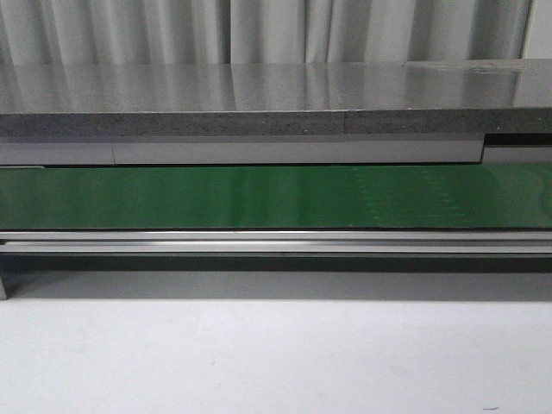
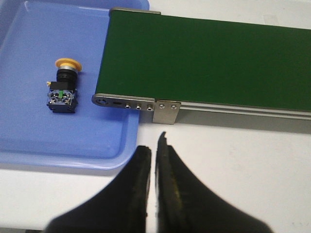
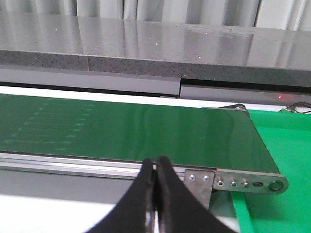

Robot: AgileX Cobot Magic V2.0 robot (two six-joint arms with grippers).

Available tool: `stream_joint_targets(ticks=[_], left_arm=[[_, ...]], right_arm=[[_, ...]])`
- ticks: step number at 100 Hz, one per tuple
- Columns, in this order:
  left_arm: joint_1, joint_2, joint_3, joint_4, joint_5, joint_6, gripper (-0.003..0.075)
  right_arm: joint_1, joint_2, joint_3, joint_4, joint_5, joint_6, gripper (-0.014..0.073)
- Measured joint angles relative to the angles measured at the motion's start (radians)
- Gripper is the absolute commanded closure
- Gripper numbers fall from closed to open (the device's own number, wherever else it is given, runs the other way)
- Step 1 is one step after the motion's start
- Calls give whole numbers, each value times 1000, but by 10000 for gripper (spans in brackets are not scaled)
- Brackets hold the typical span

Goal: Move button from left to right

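The button (image 2: 63, 91), a yellow round head on a dark boxy body with green and blue marks, lies on its side in a blue tray (image 2: 58, 141) in the left wrist view. My left gripper (image 2: 154, 145) is shut and empty over the white table, beside the tray's near corner and apart from the button. My right gripper (image 3: 156, 164) is shut and empty in front of the green conveyor belt (image 3: 126, 131) near its end. The front view shows neither gripper nor the button.
The green conveyor belt (image 1: 276, 197) runs across the table, its metal end bracket (image 2: 141, 103) next to the blue tray. A green tray (image 3: 282, 145) lies at the belt's other end. A grey stone ledge (image 1: 259, 108) stands behind the belt.
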Motion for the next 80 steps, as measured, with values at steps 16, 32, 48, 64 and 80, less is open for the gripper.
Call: stream_joint_targets(ticks=[16, 32, 48, 64, 80], left_arm=[[0, 0, 0, 0, 0, 0, 284], [0, 0, 0, 0, 0, 0, 9], [0, 0, 0, 0, 0, 0, 42], [0, 0, 0, -2, 0, 0, 85], [0, 0, 0, -14, -25, 0, 118]], right_arm=[[0, 0, 0, 0, 0, 0, 662], [0, 0, 0, 0, 0, 0, 662], [0, 0, 0, 0, 0, 0, 662], [0, 0, 0, 0, 0, 0, 662], [0, 0, 0, 0, 0, 0, 662]])
